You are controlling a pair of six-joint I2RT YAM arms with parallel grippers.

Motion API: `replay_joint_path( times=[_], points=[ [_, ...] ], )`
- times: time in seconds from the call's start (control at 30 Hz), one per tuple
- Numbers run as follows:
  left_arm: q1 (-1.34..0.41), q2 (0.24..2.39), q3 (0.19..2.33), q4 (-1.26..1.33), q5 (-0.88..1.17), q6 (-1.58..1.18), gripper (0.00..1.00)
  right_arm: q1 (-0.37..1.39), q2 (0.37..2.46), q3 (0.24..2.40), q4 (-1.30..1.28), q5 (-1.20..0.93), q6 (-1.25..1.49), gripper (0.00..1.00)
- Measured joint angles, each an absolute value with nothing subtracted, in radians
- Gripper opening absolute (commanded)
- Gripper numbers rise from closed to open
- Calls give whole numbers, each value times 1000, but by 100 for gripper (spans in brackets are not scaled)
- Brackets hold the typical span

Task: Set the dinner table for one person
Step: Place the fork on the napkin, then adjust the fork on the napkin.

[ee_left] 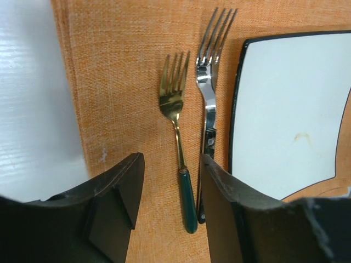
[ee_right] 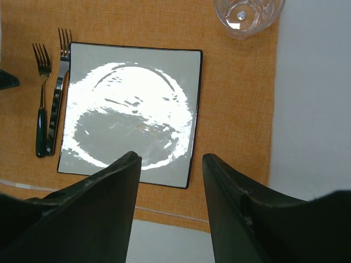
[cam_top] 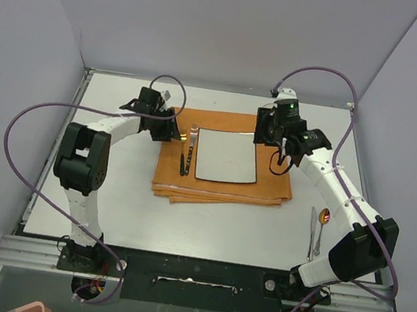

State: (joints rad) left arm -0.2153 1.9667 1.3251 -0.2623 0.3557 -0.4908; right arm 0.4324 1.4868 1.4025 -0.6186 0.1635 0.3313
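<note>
The off-white dinner table [cam_top: 108,204] carries an orange mat [cam_top: 274,185] with a square white plate [cam_top: 226,157] on it. Two forks lie side by side left of the plate: a small gold fork with a green handle [ee_left: 176,109] and a longer silver fork [ee_left: 211,60]. My left gripper [ee_left: 171,164] hovers open over the mat. The gold fork's handle lies on the mat beyond the jaws, touching neither. My right gripper [ee_right: 171,161] hangs open and empty above the plate's [ee_right: 129,109] right side. A clear glass [ee_right: 247,13] stands at the mat's far right corner.
A knife [cam_top: 312,229] and a spoon [cam_top: 323,222] lie on the table beside the right arm's lower links. Grey walls close in the back and sides. Purple cables loop out from both arms.
</note>
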Motion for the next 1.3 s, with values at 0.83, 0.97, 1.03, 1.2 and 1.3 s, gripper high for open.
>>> replay_joint_path(
  times=[0.83,0.97,1.03,1.2,1.3],
  points=[
    [-398,1945,1399,-646,122,-520,17,432,1459,1367,-589,157,360,49],
    [-398,1981,1399,-658,104,-542,17,432,1447,1367,-590,157,360,49],
    [-399,1995,1399,-657,105,-553,18,432,1444,1367,-592,157,360,49],
    [-403,1996,1409,-662,107,-572,19,432,1444,1367,-596,157,360,49],
    [-405,1996,1422,-668,109,-578,21,432,1444,1367,-599,157,360,50]
  ],
)
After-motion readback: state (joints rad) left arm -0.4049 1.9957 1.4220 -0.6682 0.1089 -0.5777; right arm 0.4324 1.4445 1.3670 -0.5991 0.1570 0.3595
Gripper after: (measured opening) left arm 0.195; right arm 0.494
